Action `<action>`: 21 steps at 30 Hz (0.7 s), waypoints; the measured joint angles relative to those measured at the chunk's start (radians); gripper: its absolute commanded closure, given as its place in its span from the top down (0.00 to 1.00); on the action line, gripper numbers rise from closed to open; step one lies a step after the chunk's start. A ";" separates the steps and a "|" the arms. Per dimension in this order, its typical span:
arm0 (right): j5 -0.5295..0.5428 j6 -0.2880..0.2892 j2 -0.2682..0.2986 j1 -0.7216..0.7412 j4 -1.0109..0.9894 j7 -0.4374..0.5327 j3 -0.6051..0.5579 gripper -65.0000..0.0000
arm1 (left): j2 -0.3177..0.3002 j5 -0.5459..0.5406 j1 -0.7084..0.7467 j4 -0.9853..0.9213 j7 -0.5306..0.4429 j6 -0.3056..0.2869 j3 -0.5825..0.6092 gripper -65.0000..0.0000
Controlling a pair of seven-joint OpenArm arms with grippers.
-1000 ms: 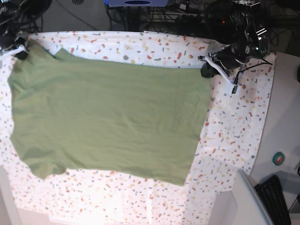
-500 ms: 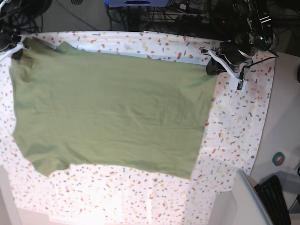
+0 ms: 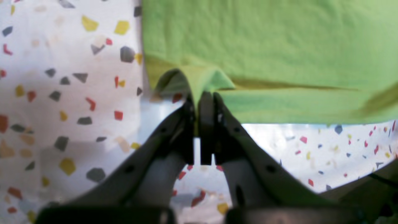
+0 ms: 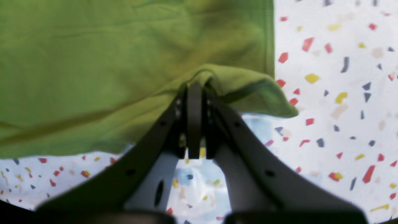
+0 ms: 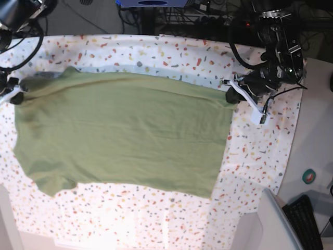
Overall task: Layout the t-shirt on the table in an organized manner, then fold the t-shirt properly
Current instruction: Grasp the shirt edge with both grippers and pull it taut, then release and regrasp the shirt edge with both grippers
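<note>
The olive-green t-shirt (image 5: 119,135) lies spread on the speckled table (image 5: 260,151), its far edge held a little above the cloth. My left gripper (image 5: 230,95) is shut on the shirt's far right corner; the left wrist view shows the fabric (image 3: 264,40) pinched between its fingertips (image 3: 189,109). My right gripper (image 5: 15,96) is shut on the far left corner; the right wrist view shows the cloth (image 4: 93,56) bunched over its fingertips (image 4: 194,93). The white collar tag does not show.
A plain grey-white surface (image 5: 317,146) borders the table on the right, with a small teal round object (image 5: 309,176) and a black keyboard (image 5: 307,221) on it. Dark cables and equipment (image 5: 182,15) lie beyond the far edge.
Both grippers have pulled the shirt's far edge toward the near side, so the far edge now lies lower on the table. Both stay shut on their corners.
</note>
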 measured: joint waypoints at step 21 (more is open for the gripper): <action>-0.007 0.000 0.117 0.152 -0.383 0.199 -0.014 0.00 | 0.001 0.000 -0.190 -0.239 0.001 0.039 -0.002 0.00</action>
